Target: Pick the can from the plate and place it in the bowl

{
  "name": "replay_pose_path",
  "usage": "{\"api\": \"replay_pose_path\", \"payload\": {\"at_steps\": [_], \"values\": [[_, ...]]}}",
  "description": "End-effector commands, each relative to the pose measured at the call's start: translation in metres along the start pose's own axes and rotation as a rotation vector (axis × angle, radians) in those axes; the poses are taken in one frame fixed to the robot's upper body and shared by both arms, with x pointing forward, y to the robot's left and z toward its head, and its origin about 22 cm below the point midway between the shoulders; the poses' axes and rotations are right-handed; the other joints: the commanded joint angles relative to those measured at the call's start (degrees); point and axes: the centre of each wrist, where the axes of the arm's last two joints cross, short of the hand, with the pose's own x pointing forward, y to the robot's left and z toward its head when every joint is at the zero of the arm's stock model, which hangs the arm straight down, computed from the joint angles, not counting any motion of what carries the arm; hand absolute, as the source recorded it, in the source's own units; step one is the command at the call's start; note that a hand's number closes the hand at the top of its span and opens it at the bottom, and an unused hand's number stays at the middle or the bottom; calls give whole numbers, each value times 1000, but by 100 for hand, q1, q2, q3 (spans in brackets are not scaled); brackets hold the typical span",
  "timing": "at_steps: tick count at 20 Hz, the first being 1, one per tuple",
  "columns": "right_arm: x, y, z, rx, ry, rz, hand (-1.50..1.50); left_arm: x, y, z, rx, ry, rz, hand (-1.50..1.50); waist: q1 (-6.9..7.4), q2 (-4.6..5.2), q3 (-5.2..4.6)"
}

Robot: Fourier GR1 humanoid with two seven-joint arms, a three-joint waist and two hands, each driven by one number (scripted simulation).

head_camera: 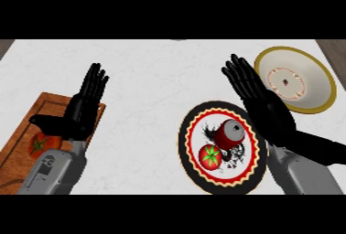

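A red can [228, 133] with a grey lid stands upright on the patterned plate [194, 137], which has a black rim and a red-and-white inside. A tomato [210, 156] sits beside the can on the same plate. The cream bowl [297, 78] with a gold rim stands at the far right. My right hand [267, 107] is open with straight fingers, just right of the plate and between it and the bowl, not touching the can. My left hand [78, 112] is open at the left, fingers up, over a wooden board.
A wooden cutting board [30, 130] lies at the left edge with another tomato [46, 142] on it, partly behind my left forearm. White marble counter [148, 73] spreads between the board and the plate.
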Motion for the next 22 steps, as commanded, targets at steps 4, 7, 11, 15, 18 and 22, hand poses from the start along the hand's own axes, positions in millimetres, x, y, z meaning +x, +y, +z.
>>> {"api": "replay_pose_path", "payload": {"at_steps": [4, 7, 11, 15, 18, 22], "values": [[6, 71, -21, 395, 68, -183, -150, 32, 49, -14, 118, -63, -111, 0, 257, -66, 87], [50, 33, -42, 454, -23, 421, -150, 20, 69, -2, 168, 11, -159, 0, 87, -399, 10], [19, 88, 10, 181, -61, 275, -150, 48, 106, -3, 208, -14, -172, 0, -3, -96, 88], [53, 77, 68, 288, -71, 340, -150, 57, 119, 6, 227, -35, -188, 0, -73, -104, 91], [84, 61, 61, 304, -44, 508, -150, 49, 108, 3, 207, -7, -168, 0, -78, -91, 86], [133, 36, 51, 291, 41, 728, -150, 53, 111, 16, 206, -39, -173, 0, -44, -109, 81]]}}
